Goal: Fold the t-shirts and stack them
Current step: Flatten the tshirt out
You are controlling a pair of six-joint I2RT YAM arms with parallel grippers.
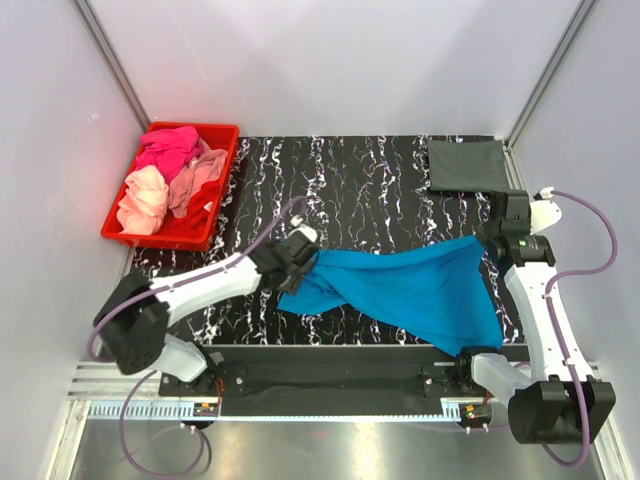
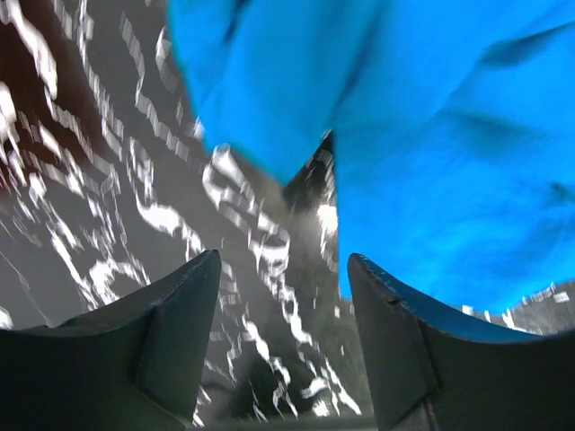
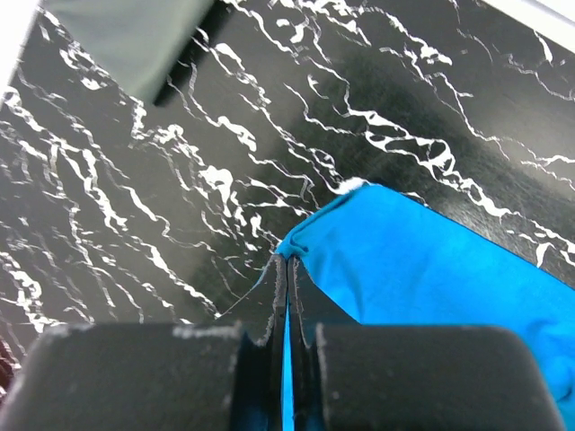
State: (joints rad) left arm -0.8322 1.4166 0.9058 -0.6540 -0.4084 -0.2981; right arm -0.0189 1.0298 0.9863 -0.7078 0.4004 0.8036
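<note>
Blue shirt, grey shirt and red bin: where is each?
blue shirt (image 1: 410,285), top view, middle of the spread cloth.
grey shirt (image 1: 467,165), top view, centre of the folded square.
red bin (image 1: 220,140), top view, bare far right corner.

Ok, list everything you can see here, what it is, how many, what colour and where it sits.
blue t-shirt: one, bright blue, crumpled across the middle of the table
folded t-shirt: one, dark grey, far right corner of the table
pink t-shirt: one, hot pink, far end of the bin
peach t-shirt: one, peach, near left of the bin
salmon t-shirt: one, salmon, right side of the bin
bin: one, red, far left corner of the table
table: one, black with white veins
left tool: one, dark, open, at the blue t-shirt's left edge
right tool: one, dark, shut on a corner of the blue t-shirt
</note>
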